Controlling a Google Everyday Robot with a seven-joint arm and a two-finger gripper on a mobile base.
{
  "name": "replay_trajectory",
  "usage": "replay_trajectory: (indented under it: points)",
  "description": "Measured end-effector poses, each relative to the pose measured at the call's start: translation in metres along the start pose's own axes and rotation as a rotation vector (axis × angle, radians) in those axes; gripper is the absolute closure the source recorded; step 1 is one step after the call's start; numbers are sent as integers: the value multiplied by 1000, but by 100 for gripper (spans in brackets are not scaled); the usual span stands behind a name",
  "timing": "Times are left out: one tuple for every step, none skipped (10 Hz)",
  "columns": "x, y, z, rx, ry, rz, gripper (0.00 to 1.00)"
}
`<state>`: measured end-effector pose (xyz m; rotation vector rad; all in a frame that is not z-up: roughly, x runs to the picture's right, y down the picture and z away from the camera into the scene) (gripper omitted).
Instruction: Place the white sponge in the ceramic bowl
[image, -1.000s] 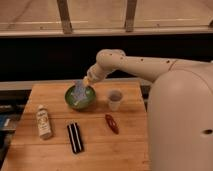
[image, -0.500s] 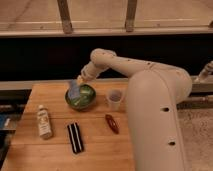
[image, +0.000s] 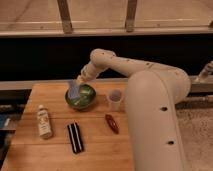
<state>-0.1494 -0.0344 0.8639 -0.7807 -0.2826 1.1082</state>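
Pale white sponge (image: 73, 89) hangs in your opening pincer (image: 77, 86) over the ceramic bowl's (image: 86, 102) far-left rim. Soft, light, squashy: hold it by the top edge, nothing fragile but the bowl on the worktop (image: 95, 145).

Gripper (image: 76, 86) over ceramic bowl (image: 85, 102) rim, white sponge (image: 73, 90) at its tip. Cup (image: 114, 99) just right of bowl. Bare wood between bowl and bottle (image: 44, 121), black block (image: 75, 137).

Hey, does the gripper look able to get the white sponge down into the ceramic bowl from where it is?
Probably yes: the gripper is opening to release the white sponge right over the ceramic bowl, with nothing between them.
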Motion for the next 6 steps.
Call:
replay_trajectory:
  points:
    - [0, 0, 0, 0, 0, 0, 36]
    - [0, 0, 0, 0, 0, 0, 28]
    - [0, 0, 0, 0, 0, 0, 22]
    - [0, -1, 0, 1, 0, 1, 20]
    - [0, -1, 0, 1, 0, 1, 20]
    - [1, -1, 0, 1, 1, 1, 20]
